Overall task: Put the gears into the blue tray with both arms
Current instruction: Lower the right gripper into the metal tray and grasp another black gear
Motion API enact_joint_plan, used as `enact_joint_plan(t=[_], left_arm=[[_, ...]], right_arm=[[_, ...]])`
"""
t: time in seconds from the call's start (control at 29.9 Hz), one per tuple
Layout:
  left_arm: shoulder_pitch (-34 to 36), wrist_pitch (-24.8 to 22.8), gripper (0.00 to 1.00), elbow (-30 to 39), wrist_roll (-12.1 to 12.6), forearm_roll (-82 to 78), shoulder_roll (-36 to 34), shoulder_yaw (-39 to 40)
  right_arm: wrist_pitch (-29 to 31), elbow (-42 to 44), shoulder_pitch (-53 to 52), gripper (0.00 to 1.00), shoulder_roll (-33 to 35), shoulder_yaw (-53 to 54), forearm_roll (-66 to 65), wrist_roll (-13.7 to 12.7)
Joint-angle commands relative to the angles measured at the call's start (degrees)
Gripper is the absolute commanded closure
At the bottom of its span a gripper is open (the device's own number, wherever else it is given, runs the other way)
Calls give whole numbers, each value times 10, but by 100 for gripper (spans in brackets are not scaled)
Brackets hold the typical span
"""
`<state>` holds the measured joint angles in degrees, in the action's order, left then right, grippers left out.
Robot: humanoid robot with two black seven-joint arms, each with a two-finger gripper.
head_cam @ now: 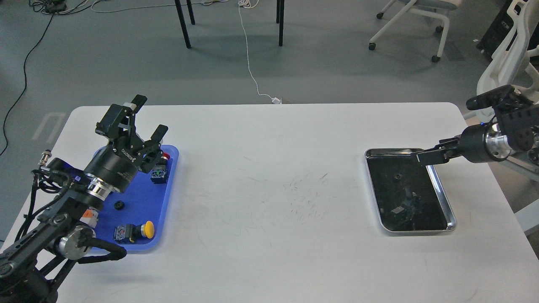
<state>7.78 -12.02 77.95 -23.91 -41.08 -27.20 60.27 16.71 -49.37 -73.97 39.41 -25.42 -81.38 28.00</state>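
Lying on blue tray [139, 198], gear [119, 205] below released left jaws [141, 120]; right jaws [421, 157] unclear.

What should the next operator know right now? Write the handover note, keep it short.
Left gripper: open, empty, raised over the far end of the blue tray.
Right gripper: low over the far right corner of the silver tray; open or shut cannot be told.
Done: one gear lies in the blue tray, among a yellow-cap switch and a red-cap switch.
Left: dark pieces, likely gears, remain on the silver tray's black lining; their number is unclear.
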Motion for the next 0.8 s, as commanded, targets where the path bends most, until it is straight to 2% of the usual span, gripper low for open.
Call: enact_joint_plan(t=[0.0, 0.2, 0.47, 0.77], left_arm=[[-3, 0, 2, 0, -1, -1, -2, 1], [-9, -2, 2, 0, -1, -1, -4, 5], [-12, -15, 2, 1, -2, -1, -5, 5], [-13, -17, 2, 1, -1, -1, -6, 5]], right_arm=[[0, 39, 5, 5, -57, -31, 0, 0], [-1, 74, 14, 11, -102, -80, 1, 0], [-4, 91, 32, 29, -124, -82, 3, 0], [-3, 102, 37, 36, -127, -84, 3, 0]])
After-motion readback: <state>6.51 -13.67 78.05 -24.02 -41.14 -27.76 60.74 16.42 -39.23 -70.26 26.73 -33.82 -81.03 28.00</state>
